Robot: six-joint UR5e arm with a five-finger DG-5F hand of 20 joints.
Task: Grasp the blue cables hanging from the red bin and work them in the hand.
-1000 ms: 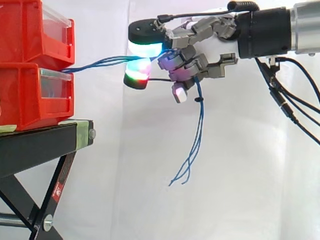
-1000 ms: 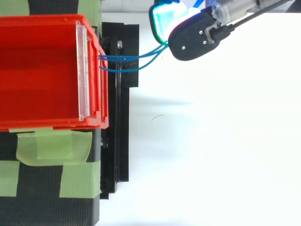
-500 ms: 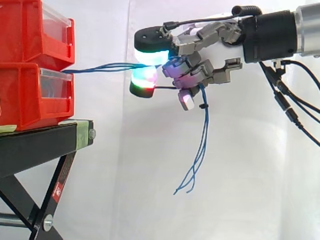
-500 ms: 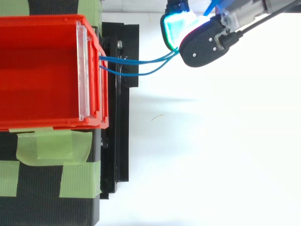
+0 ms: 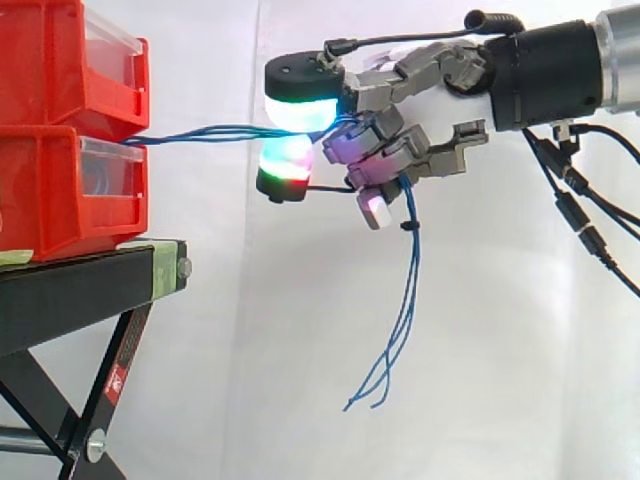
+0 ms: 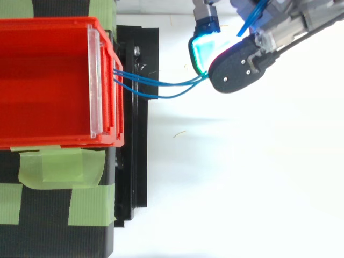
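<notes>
The blue cables (image 5: pixel 200 132) leave the front of the red bin (image 5: pixel 50 190), at the seam where a second bin (image 5: pixel 50 60) sits on top. They run almost level away from the bin to the hand (image 5: pixel 425 155). The hand's fingers are curled round the cables, which pass between the glowing fingertips (image 5: pixel 300 105). On the hand's far side from the bin the cables drop with loose ends, bound by a small black tie (image 5: pixel 403 226). The fingers hide the exact point of contact. From above, the frame edge cuts off part of the hand. A red sticker (image 5: pixel 115 380) on the black stand (image 5: pixel 80 290) under the bin is too small to read.
</notes>
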